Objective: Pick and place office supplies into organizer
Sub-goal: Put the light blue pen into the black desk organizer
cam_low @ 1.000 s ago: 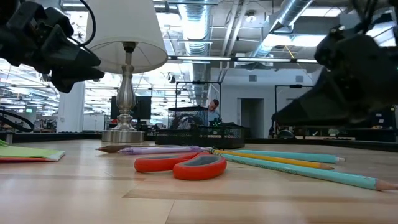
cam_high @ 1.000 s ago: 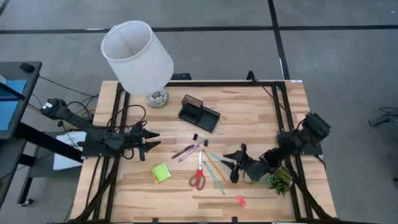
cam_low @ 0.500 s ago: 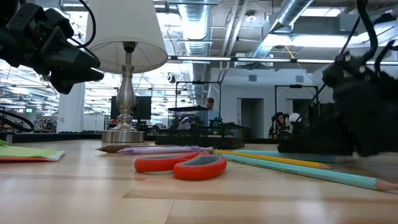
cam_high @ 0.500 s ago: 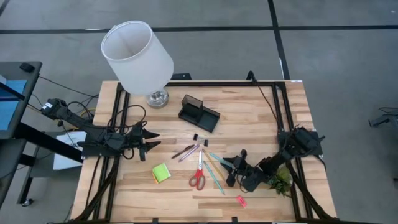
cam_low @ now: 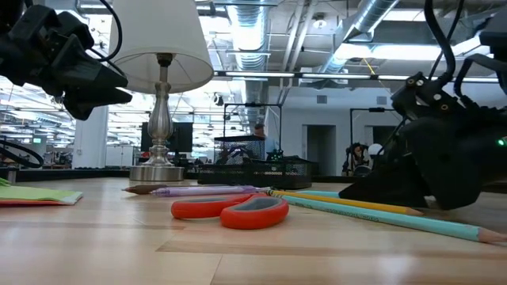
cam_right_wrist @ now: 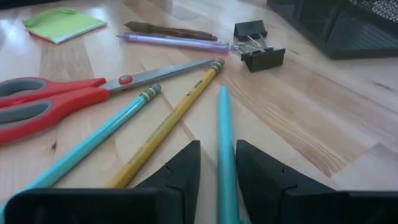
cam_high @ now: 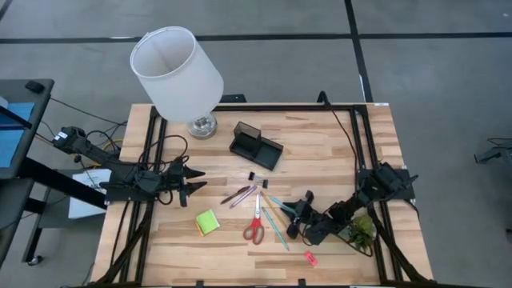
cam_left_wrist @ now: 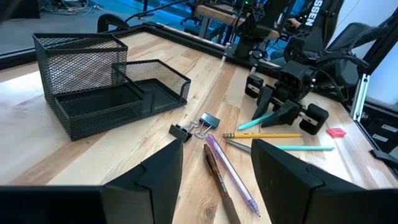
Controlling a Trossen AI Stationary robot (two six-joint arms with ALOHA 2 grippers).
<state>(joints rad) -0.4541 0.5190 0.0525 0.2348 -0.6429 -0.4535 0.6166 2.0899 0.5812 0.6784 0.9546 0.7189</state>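
Right gripper (cam_high: pixel 294 220): you've got it low on the table now, lower and nearer the pens than a second ago, when it hung above them; its fingers (cam_right_wrist: pixel 180 168) sit narrow on either side of the teal pen (cam_right_wrist: pixel 225 149)
Teal pen: it lies flat on the wood between those fingers; you can't tell from these views whether the pads press it, and it has not left the table
Left gripper (cam_high: pixel 192 182): yours is parked above the table's left side, same spot as before, fingers (cam_left_wrist: pixel 158 177) about half open with nothing between them
Scissors (cam_high: pixel 255 225): red handles, lying flat near the table's middle, blades pointing toward the clips, unmoved
Pencils: a yellow pencil (cam_right_wrist: pixel 168 127) and a teal pencil (cam_right_wrist: pixel 99 140) fan out beside the teal pen, right next to the scissors
Purple pen (cam_right_wrist: pixel 177 42): beside a dark brown pencil (cam_right_wrist: pixel 171 31), both flat, their ends near the clips
Black clips (cam_high: pixel 256 180): two of them, close together between the pens and the organizer
Sticky-note pad (cam_high: pixel 208 222): lime green, flat, left of the scissors, apart from them
Pink piece (cam_high: pixel 309 258): alone near the front edge, in front of your right gripper
Organizer (cam_high: pixel 256 146): black mesh, upright behind the clips, right of the lamp (cam_high: pixel 178 72); the pictures show nothing in its tray
Plant (cam_high: pixel 362 230): green, beside the right arm, at the table's right edge
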